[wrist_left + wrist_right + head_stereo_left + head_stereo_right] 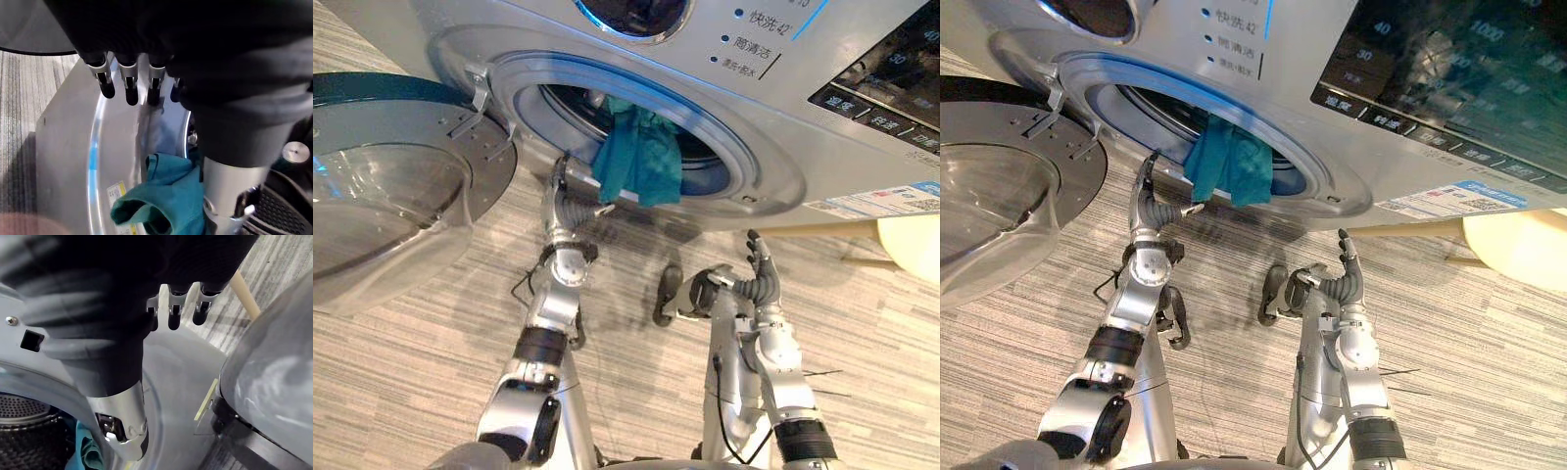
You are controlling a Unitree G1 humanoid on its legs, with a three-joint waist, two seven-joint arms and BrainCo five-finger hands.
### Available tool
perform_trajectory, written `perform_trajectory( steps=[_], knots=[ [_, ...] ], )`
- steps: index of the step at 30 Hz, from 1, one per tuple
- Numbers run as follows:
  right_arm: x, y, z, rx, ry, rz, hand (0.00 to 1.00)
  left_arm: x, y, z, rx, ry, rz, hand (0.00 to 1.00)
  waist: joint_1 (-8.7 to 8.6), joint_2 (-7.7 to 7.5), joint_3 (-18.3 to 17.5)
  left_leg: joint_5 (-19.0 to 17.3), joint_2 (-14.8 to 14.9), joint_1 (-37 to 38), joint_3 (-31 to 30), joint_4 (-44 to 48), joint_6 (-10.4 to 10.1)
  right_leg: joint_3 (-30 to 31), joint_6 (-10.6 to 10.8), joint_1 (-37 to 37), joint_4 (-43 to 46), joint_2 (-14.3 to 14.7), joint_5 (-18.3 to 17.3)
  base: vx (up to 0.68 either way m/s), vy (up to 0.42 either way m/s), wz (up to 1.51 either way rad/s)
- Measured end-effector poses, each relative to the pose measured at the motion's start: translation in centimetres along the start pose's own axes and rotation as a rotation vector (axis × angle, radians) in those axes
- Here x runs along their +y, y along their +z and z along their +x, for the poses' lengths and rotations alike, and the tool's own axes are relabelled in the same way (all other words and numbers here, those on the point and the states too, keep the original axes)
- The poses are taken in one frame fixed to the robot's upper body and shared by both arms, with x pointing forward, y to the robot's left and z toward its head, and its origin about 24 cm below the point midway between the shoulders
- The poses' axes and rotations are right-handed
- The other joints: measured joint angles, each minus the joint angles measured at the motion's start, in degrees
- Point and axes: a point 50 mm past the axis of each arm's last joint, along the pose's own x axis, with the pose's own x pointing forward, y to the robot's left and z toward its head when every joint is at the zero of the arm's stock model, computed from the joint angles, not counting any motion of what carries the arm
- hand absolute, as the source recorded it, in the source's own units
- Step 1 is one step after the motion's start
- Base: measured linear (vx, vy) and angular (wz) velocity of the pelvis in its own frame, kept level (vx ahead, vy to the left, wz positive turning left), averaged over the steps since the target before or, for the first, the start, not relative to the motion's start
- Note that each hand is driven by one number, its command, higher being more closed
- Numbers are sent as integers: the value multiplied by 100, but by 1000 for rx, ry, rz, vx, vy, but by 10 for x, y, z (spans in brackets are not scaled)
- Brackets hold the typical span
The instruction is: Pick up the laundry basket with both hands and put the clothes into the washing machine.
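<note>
Wood-grain floor (411,372); washing machine (803,117), door (391,196) swung to 9 o'clock. Teal garment (641,157) hangs from drum (573,103), seemingly half-loaded. Left hand (568,201) alongside, right hand (759,274) at 5 o'clock: both loose-fingered, empty.

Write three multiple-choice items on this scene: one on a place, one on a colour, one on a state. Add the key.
1. Where is the cloth?
A: on the floor. B: hanging over the rim of the washer opening. C: in a basket.
2. What colour is the cloth?
A: teal. B: red. C: white.
3. The washer's door is:
A: shut. B: open. C: missing.
Key: 1 B, it drapes out over the rim; 2 A, it is blue-green; 3 B, it stands swung out to the left.
</note>
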Motion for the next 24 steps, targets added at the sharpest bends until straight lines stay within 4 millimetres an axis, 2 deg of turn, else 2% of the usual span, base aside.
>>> perform_trajectory(
  steps=[2, 7, 10, 12, 13, 15, 17, 19, 20, 24],
  knots=[
    [1, 1, 3, -4, 3, 3, 0, 0, -1, 1, 28, 18, -97, 0, -62, -17, 11, -3, -1, -33, -1, 40, 6, 7, 3, -16, 23, -4, 1, 0, 0, 0],
    [3, 3, 5, -6, 7, 18, 0, -3, 3, 9, 96, 35, -368, 0, -92, -73, 40, -20, 13, -43, 33, 54, 32, 44, 58, -44, 14, 7, 31, -7, -19, -1],
    [5, 4, 11, 3, 10, 40, 0, 6, 9, 21, 125, 81, -502, 0, -104, -167, 95, -35, 37, -65, 64, 3, 8, 46, 117, -76, -73, 13, 63, -13, -29, -6],
    [8, 7, 15, -5, 19, 49, 0, 16, 12, 32, 133, 107, -532, 0, -121, -227, 156, -34, 63, -91, 94, -53, 7, 39, 153, -96, -163, 15, 85, -2, -28, -8],
    [11, 12, 19, -21, 25, 55, 0, 19, 9, 41, 183, 77, -535, 0, -197, -291, 248, -26, 86, -97, 132, -109, 23, 41, 253, -96, -260, 5, 146, 9, -17, -8],
    [13, 16, 22, -35, 32, 61, 0, 13, 3, 40, 236, 48, -555, 0, -280, -320, 309, 9, 89, -105, 138, -114, 61, 54, 265, -95, -280, -3, 187, 20, -8, -5],
    [17, 24, 29, -63, 38, 77, 0, -7, -3, 32, 314, -19, -603, 0, -412, -358, 454, 118, 82, -119, 187, -59, 193, 93, 191, -96, -275, -23, 301, 72, 6, -2],
    [16, 27, 31, -76, 35, 91, 0, -22, 1, 26, 323, -68, -598, 0, -429, -367, 520, 111, 80, -109, 228, 6, 209, 155, 114, -104, -204, -24, 343, 85, 14, 6],
    [15, 28, 31, -75, 31, 96, 0, -35, 6, 20, 327, -115, -606, 0, -440, -370, 525, 111, 73, -76, 287, 63, 209, 255, 117, -123, -90, -29, 341, 76, 6, 14],
    [17, 26, 34, -58, 36, 93, 0, -49, 12, 11, 312, -172, -597, 0, -419, -371, 525, 97, 10, 70, 342, 56, 225, 399, 222, -67, -23, -23, 249, 33, -6, 7]
  ],
)
